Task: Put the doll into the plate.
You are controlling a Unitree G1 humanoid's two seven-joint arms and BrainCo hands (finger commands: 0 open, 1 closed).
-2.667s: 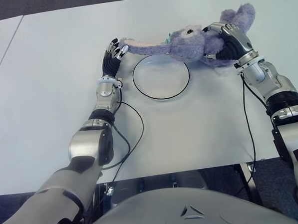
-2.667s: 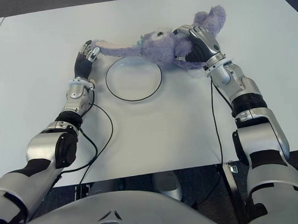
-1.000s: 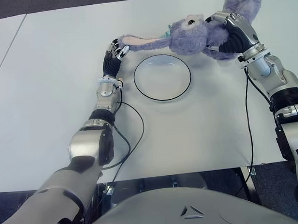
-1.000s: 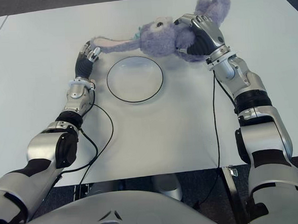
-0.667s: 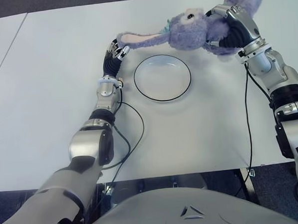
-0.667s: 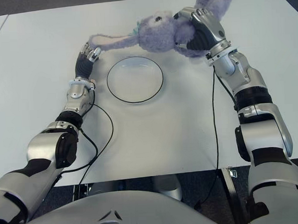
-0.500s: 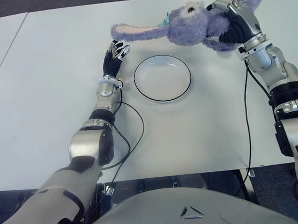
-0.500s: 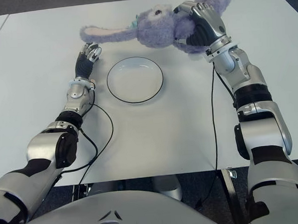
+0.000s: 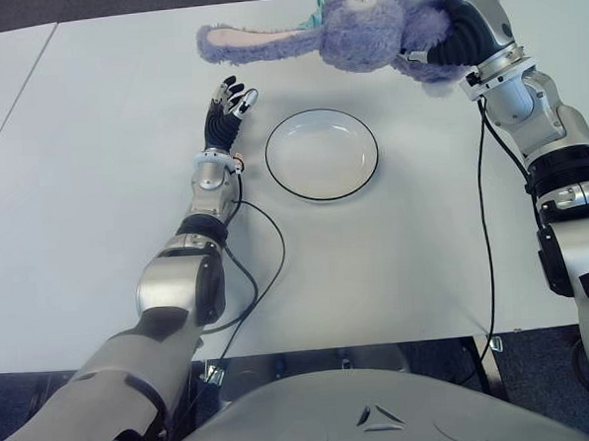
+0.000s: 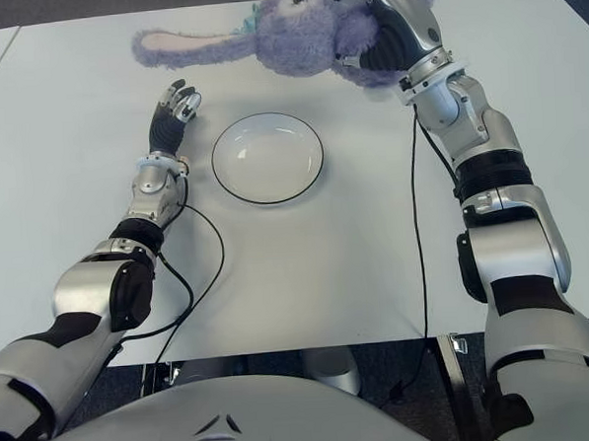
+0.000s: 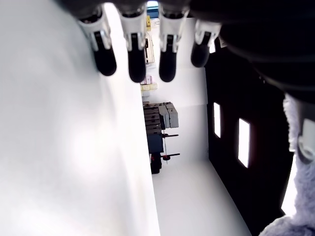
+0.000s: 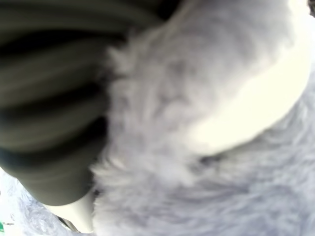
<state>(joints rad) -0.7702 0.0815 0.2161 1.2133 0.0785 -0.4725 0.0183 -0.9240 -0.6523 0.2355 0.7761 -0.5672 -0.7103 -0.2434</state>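
1. The right robot hand point(image 9: 463, 34) is raised over the far side of the white worktop point(image 9: 107, 220), its fingers wrapped tight around the body of the fluffy purple long-eared rabbit doll point(image 9: 364, 29).
2. The doll hangs in the air, clear of the worktop, beyond the far rim of the plate; one long ear with a pink inner side stretches out toward the robot's left.
3. In the right wrist view, purple fur fills the frame, pressed against the dark fingers.
4. The round white plate with a thin dark rim point(image 9: 322, 154) sits on the worktop between the two arms and holds nothing.
5. The left robot hand point(image 9: 227, 107) shows just left of the plate, fingers loosely curled and holding nothing; the doll's ear is above and beyond it, not touching.
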